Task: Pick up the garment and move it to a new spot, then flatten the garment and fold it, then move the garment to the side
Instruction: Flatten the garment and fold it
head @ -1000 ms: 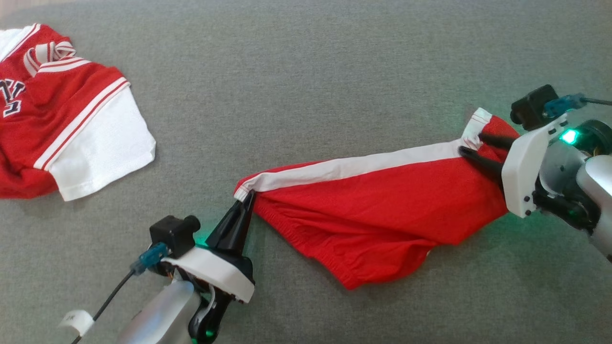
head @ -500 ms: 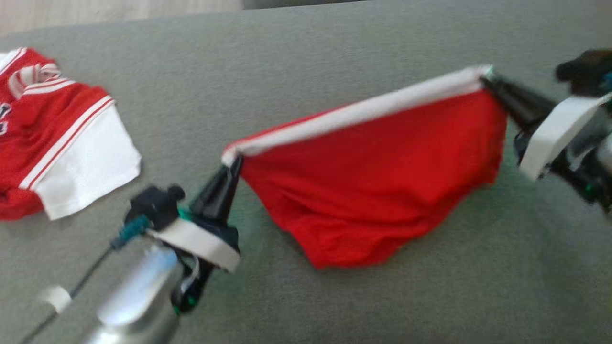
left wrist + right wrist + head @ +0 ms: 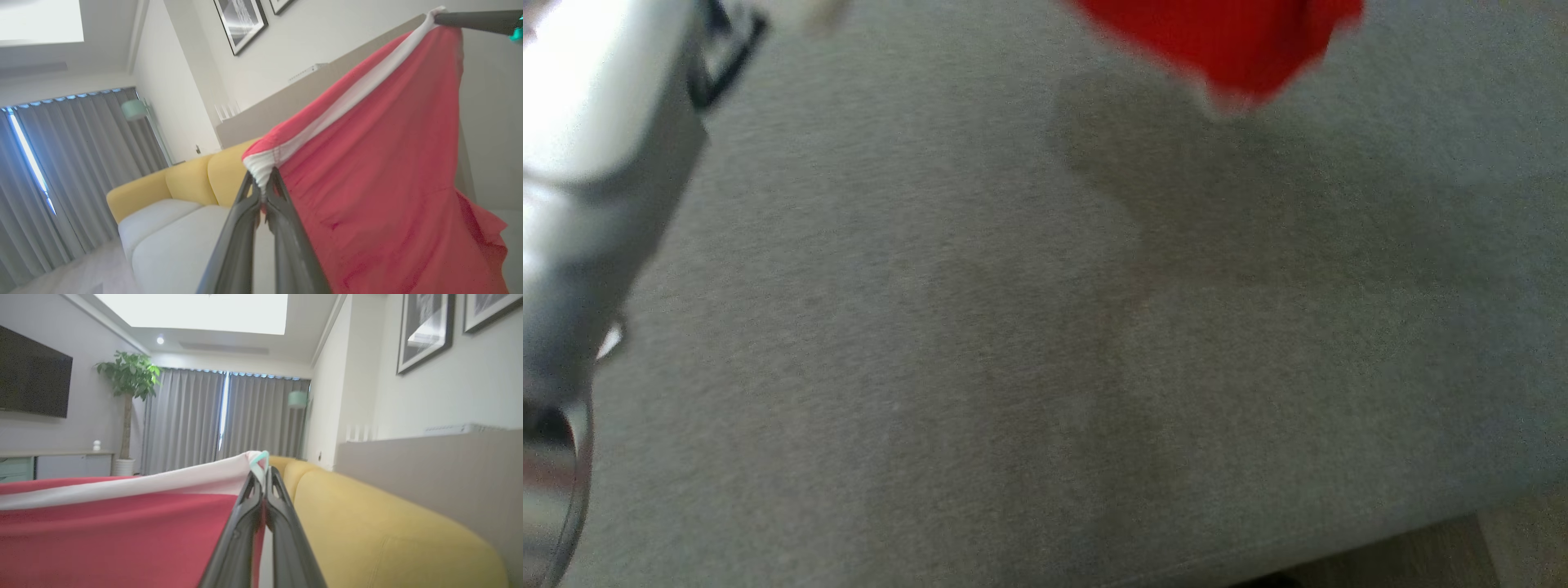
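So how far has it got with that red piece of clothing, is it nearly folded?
Not nearly. Done: the red garment is picked up, off the grey surface. In hand: the left end effector and the right end effector each pinch one end of its white band, holding it spread in the air. Left: setting it down in a new spot, flattening, folding, moving it aside.
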